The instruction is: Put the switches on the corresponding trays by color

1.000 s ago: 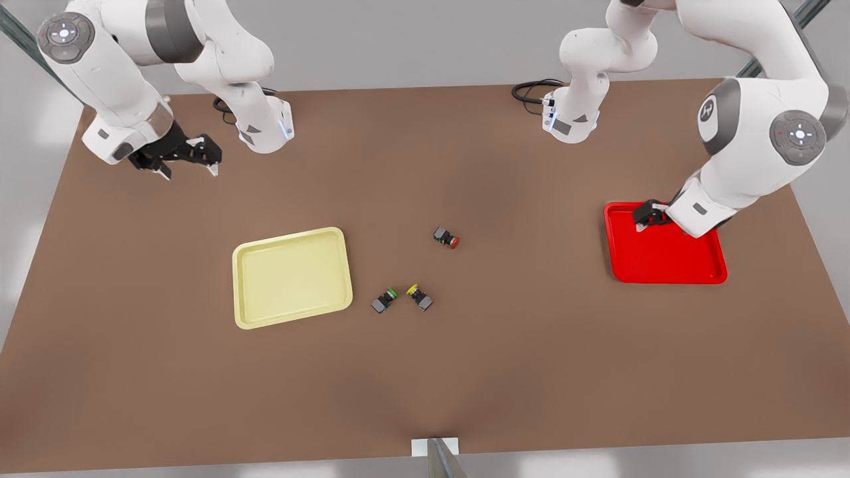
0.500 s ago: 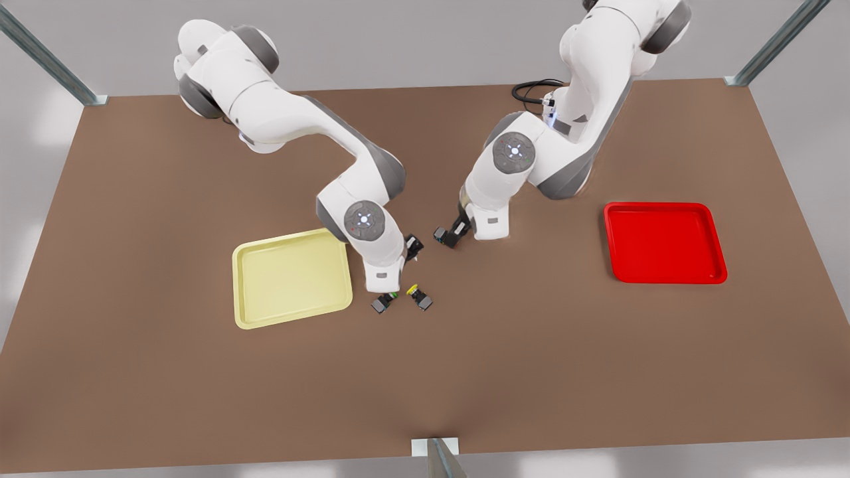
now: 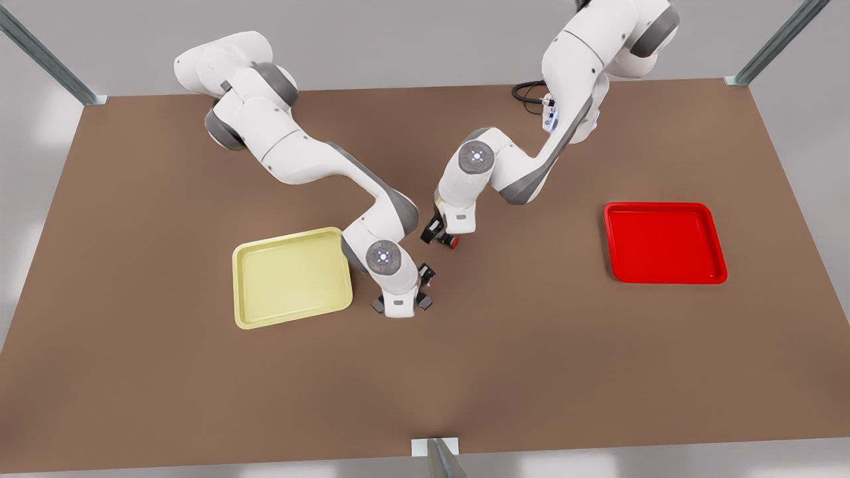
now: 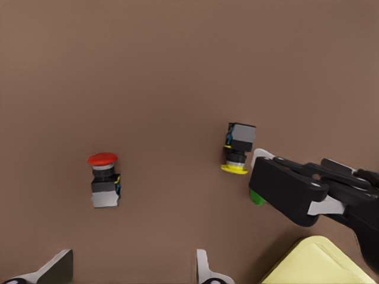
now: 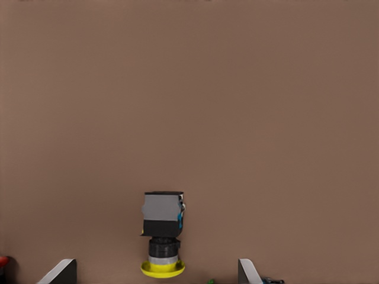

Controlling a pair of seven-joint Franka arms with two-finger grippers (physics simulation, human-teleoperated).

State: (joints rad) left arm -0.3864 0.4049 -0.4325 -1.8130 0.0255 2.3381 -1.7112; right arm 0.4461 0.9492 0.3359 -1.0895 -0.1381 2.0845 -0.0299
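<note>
Tabletop [image 3: 166, 372]: yellow switch [image 5: 162, 232] between fingers [image 5: 59, 272].

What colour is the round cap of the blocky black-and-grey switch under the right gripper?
A yellow cap; the right wrist view shows it best.

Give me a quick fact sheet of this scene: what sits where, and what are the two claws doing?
left gripper: open, over the red switch
right gripper: open, over the yellow switch
green switch: on the table by the yellow one, partly hidden behind the right gripper
yellow tray: no switch in it
red tray: no switch in it
</note>
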